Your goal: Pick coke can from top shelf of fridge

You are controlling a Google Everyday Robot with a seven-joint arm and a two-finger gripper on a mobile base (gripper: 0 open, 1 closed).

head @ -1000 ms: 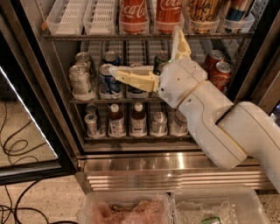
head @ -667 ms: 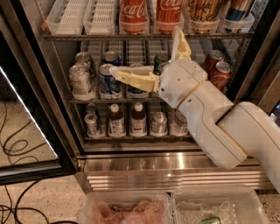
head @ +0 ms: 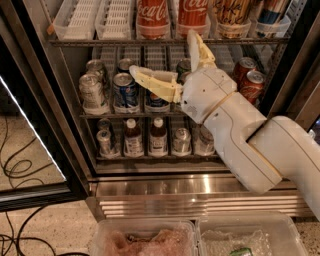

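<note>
Two red coke cans [head: 152,17] [head: 192,12] stand side by side on the top shelf [head: 100,42] of the open fridge [head: 30,100], behind its thin front rail. My gripper [head: 162,51] is in front of the middle shelf, just below that rail and under the two coke cans. It is open wide and empty. One cream finger [head: 150,80] points left across the blue cans. The other finger [head: 197,47] points up and reaches the top shelf rail beside the right coke can. My white arm hides part of the middle and lower shelves.
Gold-orange and blue cans [head: 232,15] stand right of the coke cans, and empty white lanes [head: 80,20] lie to the left. The middle shelf holds silver cans [head: 92,90], blue cans [head: 125,90] and red cans [head: 250,82]. Bottles [head: 132,137] stand below. Clear bins [head: 145,242] sit on the floor, with cables at left.
The gripper has hardly moved and stays open below the top shelf rail. Nothing else has changed.
</note>
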